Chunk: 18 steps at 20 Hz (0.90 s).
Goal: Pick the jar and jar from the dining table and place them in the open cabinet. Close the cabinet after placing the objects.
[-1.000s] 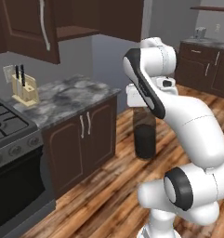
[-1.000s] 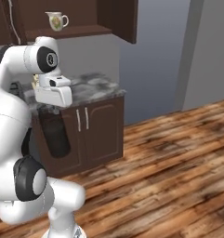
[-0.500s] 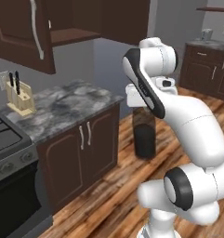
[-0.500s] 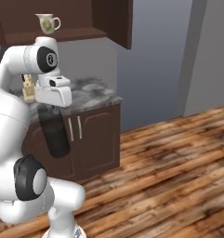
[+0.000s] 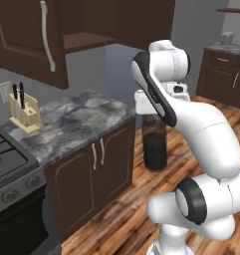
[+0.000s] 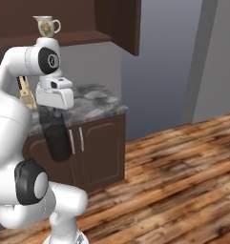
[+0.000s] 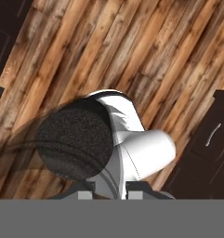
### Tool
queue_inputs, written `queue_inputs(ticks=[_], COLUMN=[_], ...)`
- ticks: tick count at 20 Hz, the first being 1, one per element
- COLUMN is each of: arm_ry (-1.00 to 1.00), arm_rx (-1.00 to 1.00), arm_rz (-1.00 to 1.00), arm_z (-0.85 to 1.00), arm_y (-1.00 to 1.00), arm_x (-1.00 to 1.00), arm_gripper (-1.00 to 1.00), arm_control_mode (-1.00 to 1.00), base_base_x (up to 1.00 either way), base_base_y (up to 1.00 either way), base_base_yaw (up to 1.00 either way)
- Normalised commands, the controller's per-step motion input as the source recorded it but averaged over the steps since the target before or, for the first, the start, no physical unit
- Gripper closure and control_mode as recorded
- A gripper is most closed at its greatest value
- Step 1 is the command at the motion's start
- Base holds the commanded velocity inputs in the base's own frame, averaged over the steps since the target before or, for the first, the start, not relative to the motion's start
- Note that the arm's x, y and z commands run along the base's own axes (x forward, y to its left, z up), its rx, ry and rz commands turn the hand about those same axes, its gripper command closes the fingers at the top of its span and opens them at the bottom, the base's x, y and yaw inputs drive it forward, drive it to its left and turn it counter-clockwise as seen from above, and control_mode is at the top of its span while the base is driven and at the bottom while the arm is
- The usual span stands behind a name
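Below the white hand, the tall dark jar point(image 5: 155, 149) hangs upright over the wooden floor point(image 5: 141, 219), well clear of the boards, its top tucked up under the gripper point(image 5: 152, 115). From the right base view the same jar point(image 6: 56, 138) shows as a dark cylinder beneath the hand's white block, in front of the brown cabinet doors under the table point(image 6: 95, 102). Looking down along the hand, the jar's round, grainy black end point(image 7: 76, 139) sits just above the fingers point(image 7: 85, 195), with the slanted planks far beneath it. The jar stays put under the hand with nothing else bearing it, so the fingers are clamped on it, though their tips are mostly hidden behind its body.

To the arm's left stands a marbled grey table point(image 5: 76, 119) with a knife block point(image 5: 24, 112) on it near the wall, and a stove point(image 5: 7, 169) beside that. Overhead, the dark brown wall cabinet point(image 5: 86, 22) is open, its door point(image 5: 29, 40) with a long silver bar handle swung outward and a wooden shelf point(image 5: 86, 41) showing. On that shelf, seen from the right, rests a white floral jug point(image 6: 46, 26). The jar is lower than the shelf and out in front of the table's edge.
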Motion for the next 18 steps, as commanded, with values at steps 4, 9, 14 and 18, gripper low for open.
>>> queue_inputs(ticks=[4,9,14,18], arm_ry=[0.0,0.0,0.0,0.0], arm_rx=[0.0,0.0,0.0,0.0], arm_rz=[0.0,0.0,0.0,0.0], arm_z=[0.0,0.0,0.0,0.0], arm_y=[0.0,0.0,0.0,0.0], arm_x=[0.0,0.0,0.0,0.0], arm_gripper=[1.0,1.0,1.0,1.0], arm_control_mode=[1.0,1.0,1.0,1.0], base_base_x=[0.56,0.54,0.32,0.23], base_base_y=[0.01,-0.1,-0.24,-0.27], base_base_yaw=[0.03,0.18,0.34,0.33])
